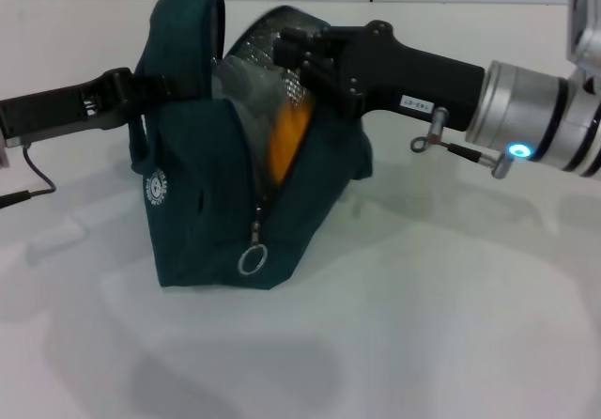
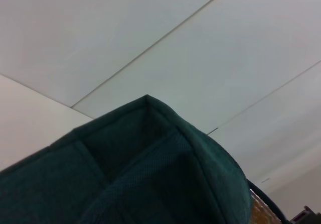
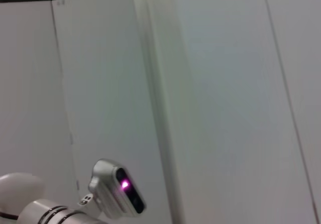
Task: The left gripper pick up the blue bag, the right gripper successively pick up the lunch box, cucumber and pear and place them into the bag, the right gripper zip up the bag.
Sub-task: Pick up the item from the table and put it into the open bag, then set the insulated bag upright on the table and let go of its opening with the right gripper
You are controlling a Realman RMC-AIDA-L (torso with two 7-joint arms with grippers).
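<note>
The blue bag stands on the white table, its top open and its silver lining showing. My left gripper, on the black arm at the left, is shut on a bag handle and holds that side up. The bag's fabric fills the lower part of the left wrist view. My right gripper, on the arm with the silver section, reaches into the bag's open top. The orange-yellow pear shows inside the bag just below it. A clear, shiny surface beside it may be the lunch box or the lining. The cucumber is hidden.
The zipper's ring pull hangs at the bag's lower front edge, with the zip open above it. A cable hangs from the left arm at the far left. The right wrist view shows only white wall panels and a silver part with a pink light.
</note>
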